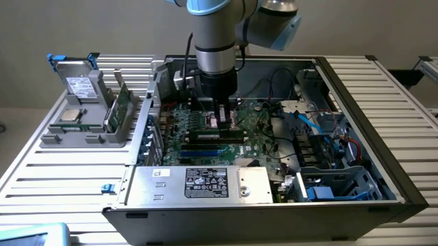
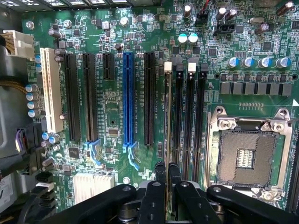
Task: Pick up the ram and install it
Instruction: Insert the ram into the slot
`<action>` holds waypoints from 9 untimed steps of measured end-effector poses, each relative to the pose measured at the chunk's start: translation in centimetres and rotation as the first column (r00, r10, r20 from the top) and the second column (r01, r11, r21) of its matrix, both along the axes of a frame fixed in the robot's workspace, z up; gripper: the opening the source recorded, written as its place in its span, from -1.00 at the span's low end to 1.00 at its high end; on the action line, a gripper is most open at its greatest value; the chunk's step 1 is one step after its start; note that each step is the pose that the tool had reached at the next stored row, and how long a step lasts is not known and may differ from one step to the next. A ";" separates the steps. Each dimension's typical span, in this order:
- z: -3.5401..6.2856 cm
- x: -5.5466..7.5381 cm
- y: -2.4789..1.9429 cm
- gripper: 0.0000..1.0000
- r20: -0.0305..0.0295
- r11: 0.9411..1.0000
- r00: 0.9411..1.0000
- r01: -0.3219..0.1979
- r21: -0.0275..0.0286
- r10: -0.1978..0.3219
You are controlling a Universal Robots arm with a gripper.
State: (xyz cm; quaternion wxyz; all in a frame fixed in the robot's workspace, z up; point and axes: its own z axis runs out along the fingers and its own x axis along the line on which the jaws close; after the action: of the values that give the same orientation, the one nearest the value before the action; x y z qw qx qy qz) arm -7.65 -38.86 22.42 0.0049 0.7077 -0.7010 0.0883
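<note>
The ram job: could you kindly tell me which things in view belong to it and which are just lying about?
Belongs to the job:
the ram, edge-on over a memory slot
the gripper, closed on it
the memory slots

Just lying about:
drive box, processor chip and green board, all in the grey holder
power supply

Gripper (image 2: 167, 168): matt black fingers (image 2: 160, 186), hard and smooth. Ram (image 2: 167, 121), pinched between them: thin circuit-board edge, dull. Motherboard (image 2: 117, 121) beneath the gripper: green lacquered laminate, slight sheen. Blue slot (image 2: 129, 98) and white slot (image 2: 50, 88) to one side of the gripper: smooth moulded plastic. Processor socket frame (image 2: 216, 154) on the other side: bright bare metal.
</note>
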 end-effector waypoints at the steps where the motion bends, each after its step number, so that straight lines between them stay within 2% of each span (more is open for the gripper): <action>1: -0.03 0.0 0.00 -0.72 0.000 1.000 1.000 0.000 0.000 0.000; 9: -0.21 0.0 0.00 -0.72 0.000 1.000 1.000 0.002 0.000 -0.002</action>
State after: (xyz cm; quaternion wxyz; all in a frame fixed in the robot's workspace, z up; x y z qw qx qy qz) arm -7.66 -38.86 22.22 0.0051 0.7068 -0.7018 0.0883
